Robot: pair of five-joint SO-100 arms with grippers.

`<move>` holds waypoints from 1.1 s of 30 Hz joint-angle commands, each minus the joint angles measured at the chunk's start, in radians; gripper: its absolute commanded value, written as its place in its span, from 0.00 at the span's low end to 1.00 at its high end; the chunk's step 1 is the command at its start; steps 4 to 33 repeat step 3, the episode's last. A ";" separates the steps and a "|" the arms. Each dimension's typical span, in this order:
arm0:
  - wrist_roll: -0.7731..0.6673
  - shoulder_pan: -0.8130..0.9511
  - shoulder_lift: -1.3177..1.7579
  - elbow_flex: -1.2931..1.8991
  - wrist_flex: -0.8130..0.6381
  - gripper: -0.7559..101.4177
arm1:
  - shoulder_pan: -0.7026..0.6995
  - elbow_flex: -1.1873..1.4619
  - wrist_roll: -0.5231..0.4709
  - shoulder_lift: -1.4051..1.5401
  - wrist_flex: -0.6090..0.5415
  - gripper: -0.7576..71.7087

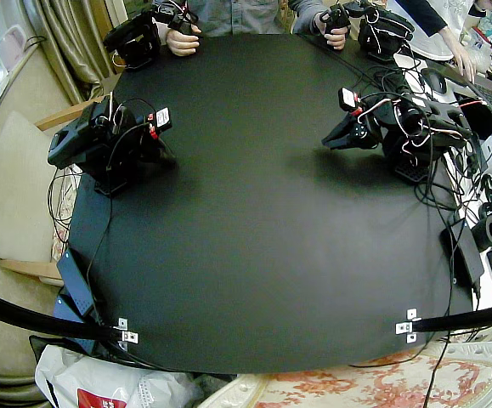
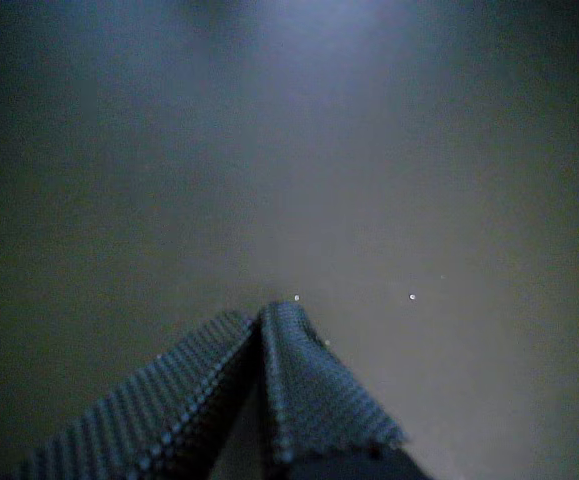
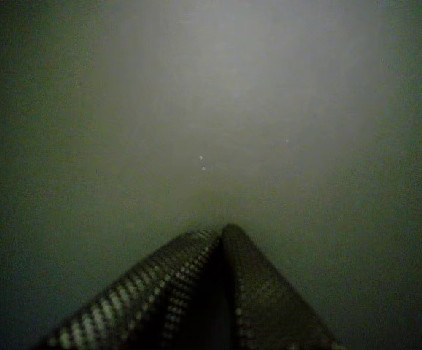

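Overall: two black SO-100 arms folded low at opposite sides of a round matte black table top [image 1: 254, 246]; nothing lying on the open surface between them.
Left arm: left gripper [image 1: 327, 144] aimed toward the table's middle, tips low over the mat, closed on nothing.
Right arm: right gripper [image 1: 167, 157] tucked beneath the folded links, tips near the mat; closure hard to read from the fixed view alone.
Wrist views: in a wrist view, dotted dark rubber fingers [image 2: 189, 385] pressed tip to tip over bare mat; in a wrist view, a like pair of fingers [image 3: 159, 284] meeting at a point; no telling which arm carries which camera, yet both pairs together and empty.
Nearest thing: the table top itself, right below both sets of tips; touching or just clear, not readable.
Beside the left arm: tangle of black cables and small devices [image 1: 475, 238] along the table edge, near the base.
Far edge: a person's hands [image 1: 182, 41], well apart from both grippers.
Holding this pose well, by judgement: jaws closed without hard squeezing, tips just clear rather than pressed into the mat, red and white wires [image 1: 380, 106] slack and unpinched in the fold.
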 commanded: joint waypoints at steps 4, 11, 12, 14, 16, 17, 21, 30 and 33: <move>-0.005 0.006 0.026 0.012 -0.008 0.01 | 0.000 -0.012 -0.012 0.014 0.017 0.00; -0.005 0.006 0.026 0.012 -0.008 0.01 | 0.000 -0.012 -0.012 0.014 0.017 0.00; -0.005 0.006 0.026 0.012 -0.008 0.01 | 0.000 -0.012 -0.012 0.014 0.017 0.00; -0.005 0.006 0.026 0.012 -0.008 0.01 | 0.000 -0.012 -0.012 0.014 0.017 0.00; -0.005 0.006 0.026 0.012 -0.008 0.01 | 0.000 -0.012 -0.012 0.014 0.017 0.00; -0.005 0.006 0.026 0.012 -0.008 0.01 | 0.000 -0.012 -0.012 0.014 0.017 0.00; -0.005 0.006 0.026 0.012 -0.008 0.01 | 0.000 -0.012 -0.012 0.014 0.017 0.00; -0.005 0.006 0.026 0.012 -0.008 0.01 | 0.000 -0.012 -0.012 0.014 0.017 0.00; -0.005 0.006 0.026 0.012 -0.008 0.01 | 0.000 -0.012 -0.012 0.014 0.017 0.00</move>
